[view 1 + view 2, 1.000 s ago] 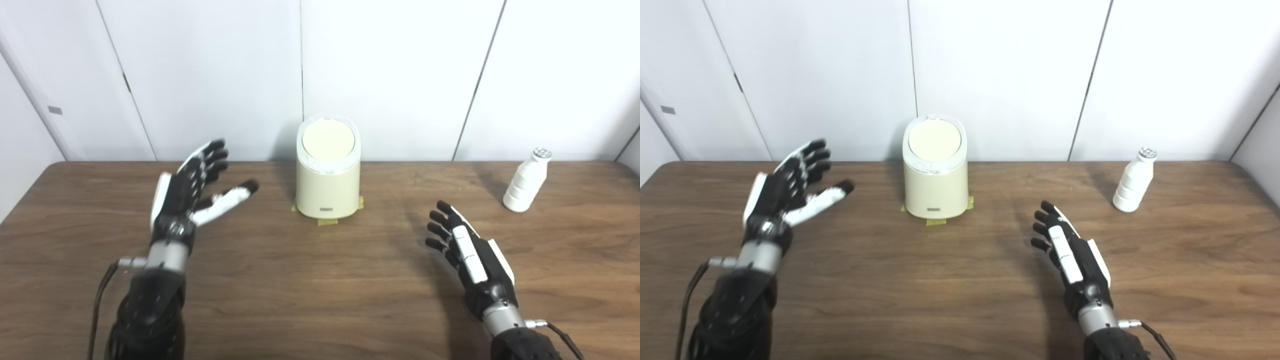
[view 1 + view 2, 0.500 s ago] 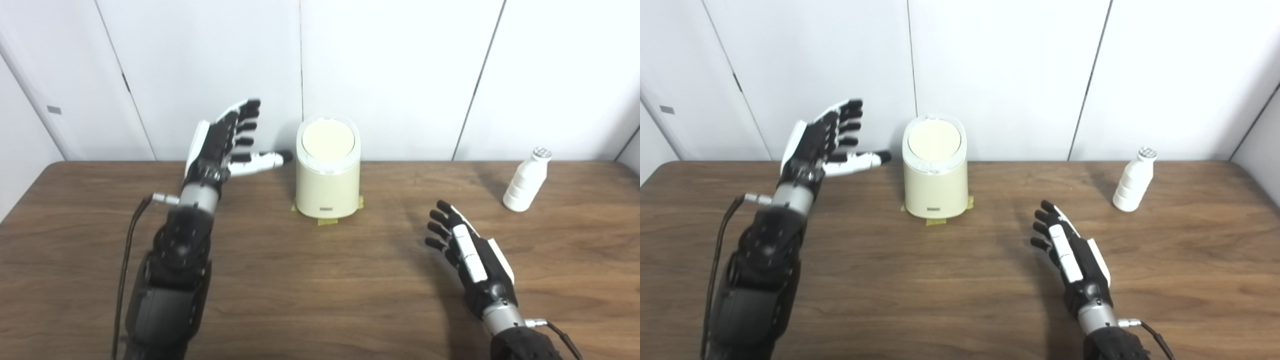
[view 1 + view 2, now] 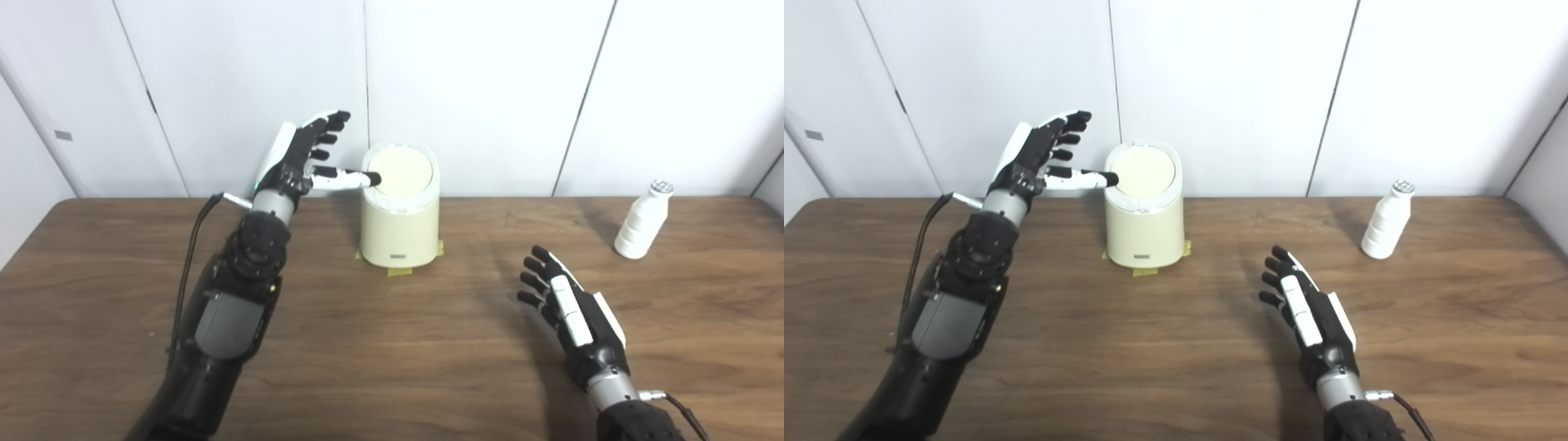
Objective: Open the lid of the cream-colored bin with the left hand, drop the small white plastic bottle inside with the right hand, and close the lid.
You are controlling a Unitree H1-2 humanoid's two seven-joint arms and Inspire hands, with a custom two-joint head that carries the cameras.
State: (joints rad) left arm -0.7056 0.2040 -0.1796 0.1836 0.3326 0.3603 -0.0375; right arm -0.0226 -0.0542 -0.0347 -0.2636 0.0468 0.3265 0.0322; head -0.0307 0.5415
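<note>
Both hands [image 3: 300,156] [image 3: 572,306] spread (left raised)

Wooden table [image 3: 380,343] (dark grain), white wall panels [image 3: 478,86], yellow tape [image 3: 399,271].

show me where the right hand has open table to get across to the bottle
Bare wood lies between the right hand and the bottle, and between the bin and the bottle. It is crowded only at the bin's left rim, where the left hand hovers.

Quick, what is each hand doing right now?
Left hand: open, holding nothing, thumb at the cream-colored bin.
Right hand: open, holding nothing.
</note>
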